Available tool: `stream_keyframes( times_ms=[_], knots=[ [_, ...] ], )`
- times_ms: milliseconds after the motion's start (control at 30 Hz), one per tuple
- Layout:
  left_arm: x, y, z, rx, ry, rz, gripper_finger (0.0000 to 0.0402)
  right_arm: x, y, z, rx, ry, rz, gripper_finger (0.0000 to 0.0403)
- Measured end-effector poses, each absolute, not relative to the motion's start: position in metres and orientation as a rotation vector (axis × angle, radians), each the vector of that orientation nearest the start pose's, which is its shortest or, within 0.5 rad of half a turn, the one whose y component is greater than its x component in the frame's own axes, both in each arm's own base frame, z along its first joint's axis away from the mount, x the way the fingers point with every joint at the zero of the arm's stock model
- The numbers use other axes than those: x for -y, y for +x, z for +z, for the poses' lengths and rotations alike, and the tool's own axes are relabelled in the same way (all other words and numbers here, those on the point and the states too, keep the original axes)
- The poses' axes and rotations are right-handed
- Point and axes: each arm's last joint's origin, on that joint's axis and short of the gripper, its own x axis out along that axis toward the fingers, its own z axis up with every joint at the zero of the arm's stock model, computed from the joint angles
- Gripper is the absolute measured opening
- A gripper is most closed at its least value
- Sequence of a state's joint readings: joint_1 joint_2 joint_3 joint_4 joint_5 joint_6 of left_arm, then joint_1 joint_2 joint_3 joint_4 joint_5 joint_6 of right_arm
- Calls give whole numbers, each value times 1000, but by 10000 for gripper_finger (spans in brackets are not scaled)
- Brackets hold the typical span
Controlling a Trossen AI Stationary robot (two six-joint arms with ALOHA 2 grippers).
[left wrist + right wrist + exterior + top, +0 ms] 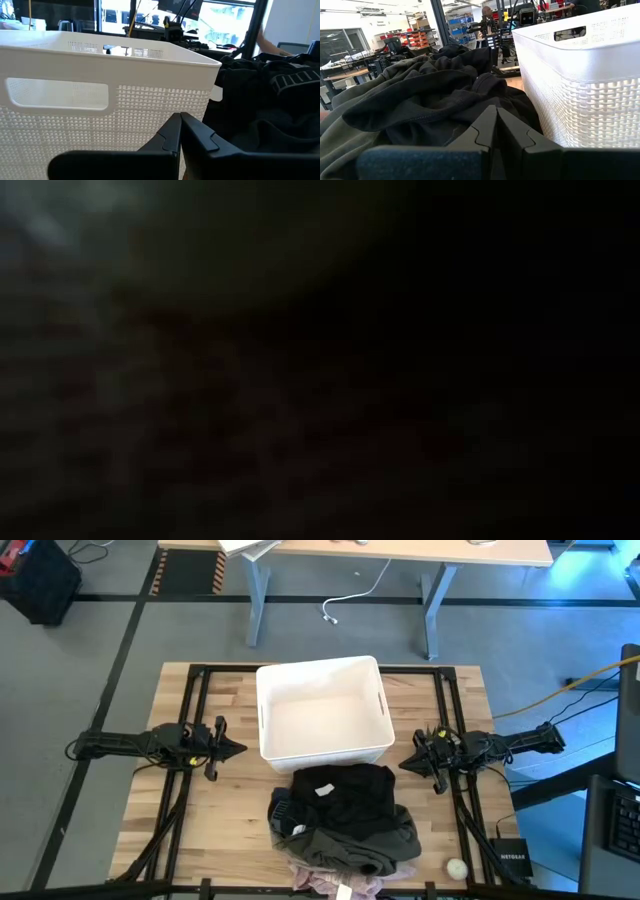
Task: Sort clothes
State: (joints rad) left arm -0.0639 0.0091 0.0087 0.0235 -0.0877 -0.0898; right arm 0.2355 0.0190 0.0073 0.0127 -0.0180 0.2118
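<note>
You have the clothes (342, 825) heaped in one pile on the wooden table (190, 830), at its near edge and just in front of the white bin (322, 710), the pile's far side touching or almost touching the bin's front wall. The heap runs longest from the bin toward the table's near edge. On top lies a black garment (345, 795) with a small white label, below it a dark grey-brown piece (360, 845), and a mottled pink one (325, 883) pokes out at the near edge. Your left gripper (240, 749) waits left of the bin, fingers pressed together and holding nothing. Your right gripper (404, 763) sits to the bin's right, pointing at the pile, fingers likewise closed and empty. The low view is dark.
</note>
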Motion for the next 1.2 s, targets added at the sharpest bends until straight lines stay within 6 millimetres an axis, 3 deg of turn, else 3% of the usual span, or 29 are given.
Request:
stream_keyframes(
  times_ms=[900,1200],
  knots=[
    [4,98,168,24,-90,23,4,-23,96,166,-26,211,253,30],
    [4,97,171,51,11,24,4,-23,96,167,-9,212,245,30]
  ],
)
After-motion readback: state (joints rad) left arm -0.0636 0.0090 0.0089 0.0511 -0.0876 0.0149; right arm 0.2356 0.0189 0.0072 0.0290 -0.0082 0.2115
